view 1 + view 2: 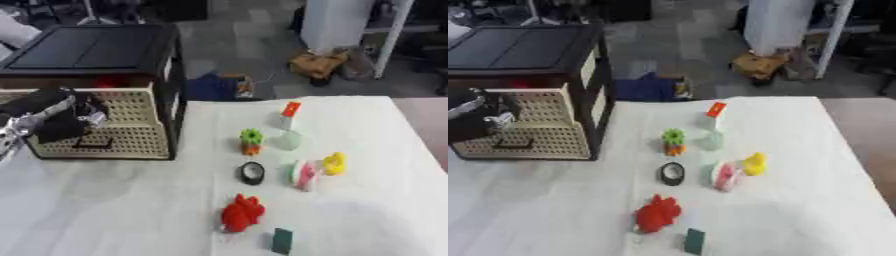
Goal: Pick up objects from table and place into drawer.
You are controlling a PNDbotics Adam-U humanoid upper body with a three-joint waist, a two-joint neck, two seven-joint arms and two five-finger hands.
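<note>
Left eye view: we find the left hand at the pulled-out drawer; whether its fingers are curled we cannot tell. A red toy, black ring and yellow figure lie on the table, right of it.

Right eye view: a dark green block stands nearest, beside the red toy.

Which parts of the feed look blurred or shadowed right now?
Left eye view: the left hand smears against the drawer; the red toy is soft-edged. Right eye view: equally soft; a faint shadow lies on the white table.
</note>
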